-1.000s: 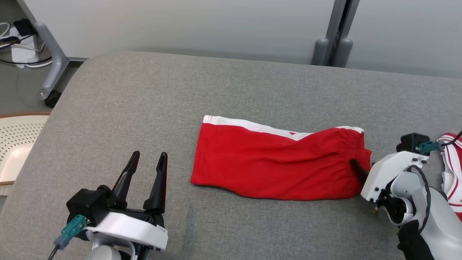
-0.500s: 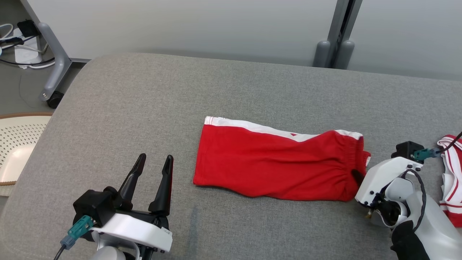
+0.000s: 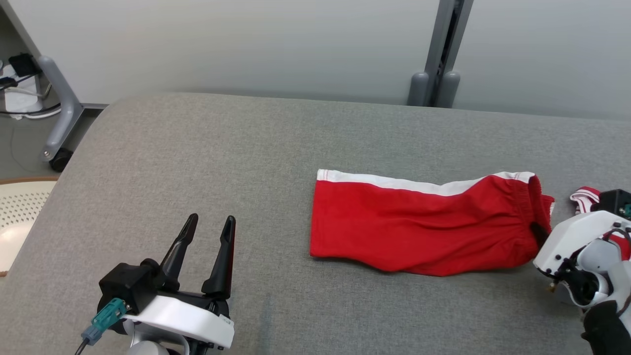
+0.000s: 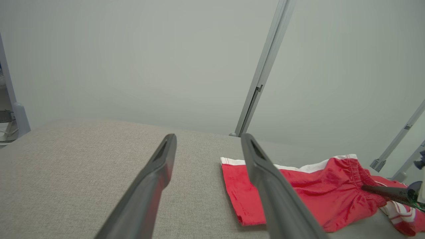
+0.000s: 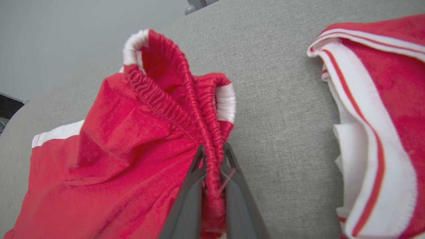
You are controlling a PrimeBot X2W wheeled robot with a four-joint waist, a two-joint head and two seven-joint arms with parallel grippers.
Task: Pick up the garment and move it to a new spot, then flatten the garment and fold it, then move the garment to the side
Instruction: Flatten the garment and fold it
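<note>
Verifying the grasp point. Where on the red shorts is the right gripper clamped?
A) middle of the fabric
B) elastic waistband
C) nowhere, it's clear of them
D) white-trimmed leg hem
B: in the right wrist view the right gripper is shut on the gathered waistband of the shorts.

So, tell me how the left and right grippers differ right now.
The left gripper stands open; the right gripper is shut. The left holds nothing; the right pinches the waistband of the red shorts. The left is over bare grey padding, the right at the shorts' end. Both have two long dark fingers.
</note>
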